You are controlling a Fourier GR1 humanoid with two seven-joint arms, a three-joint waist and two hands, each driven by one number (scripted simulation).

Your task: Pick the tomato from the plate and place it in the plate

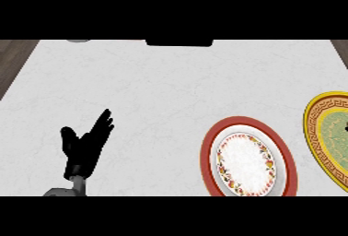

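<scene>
On the white worktop (170,83) the left hand (85,147) rests at the lower left with fingers straight and spread, holding nothing, while a red-rimmed plate (248,159) and a yellow-rimmed plate (329,136) lie to the right, no tomato visible.

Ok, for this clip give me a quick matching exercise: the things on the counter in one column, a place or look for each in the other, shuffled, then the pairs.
Things:
1. left hand
2. red-rimmed plate
3. yellow-rimmed plate
4. counter

Descriptions:
A. cut off by the view's right edge, green centre
B. white marbled surface
C. open, fingers up, lower left
D. white centre with a floral ring

Pairs: 1-C, 2-D, 3-A, 4-B. No tomato shows on either plate.
</scene>
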